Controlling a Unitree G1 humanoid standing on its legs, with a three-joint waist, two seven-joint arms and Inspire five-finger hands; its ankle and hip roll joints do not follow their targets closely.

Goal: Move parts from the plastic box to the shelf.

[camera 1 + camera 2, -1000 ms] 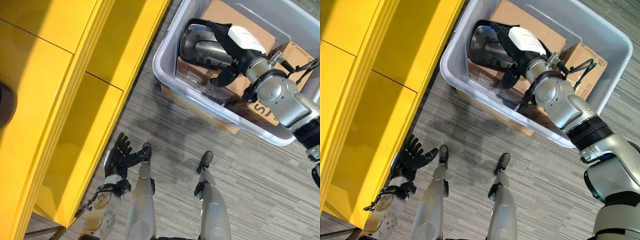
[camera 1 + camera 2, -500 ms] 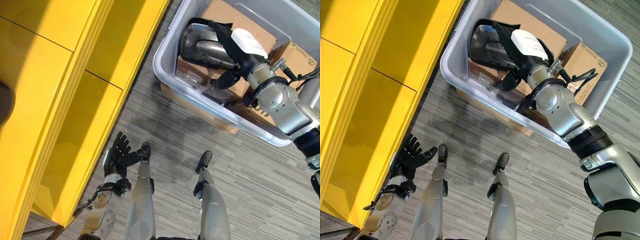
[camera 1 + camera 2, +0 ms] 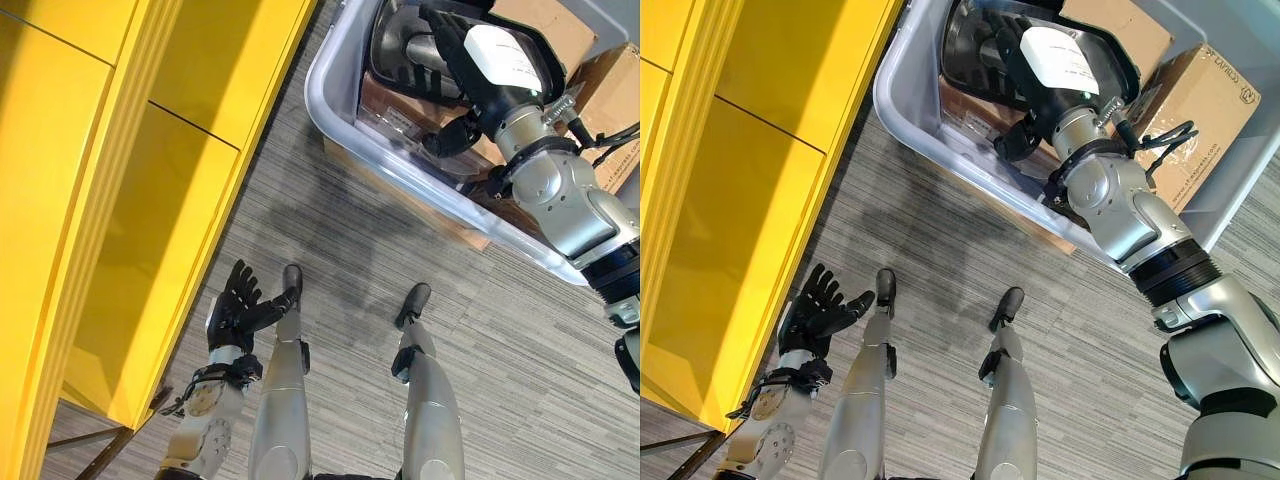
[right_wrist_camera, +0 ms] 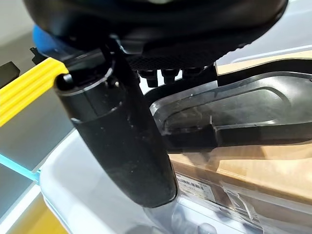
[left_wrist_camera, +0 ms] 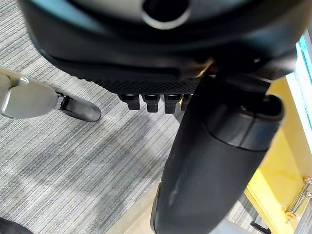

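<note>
The yellow shelf [image 3: 120,200] stood at nine o'clock; the plastic box [image 3: 345,120], holding cardboard boxes [image 3: 1200,100], lay at one o'clock. Inside it rested the part [image 3: 975,45], a glossy dark moulded shell in a clear wrapper: probably light, stiff and slippery, best taken by its rim. The right hand [image 3: 1060,60] lay over it, fingers curled about its edge. The left hand [image 3: 238,310], at seven o'clock, hung relaxed and empty.

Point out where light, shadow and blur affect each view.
Left eye view: sunlight bands the yellow shelf; soft shadow falls on the floor below the plastic box.
Right wrist view: the right hand looms blurred; the glossy dark part shows pale sheen.
Left wrist view: the left hand is out of focus.
</note>
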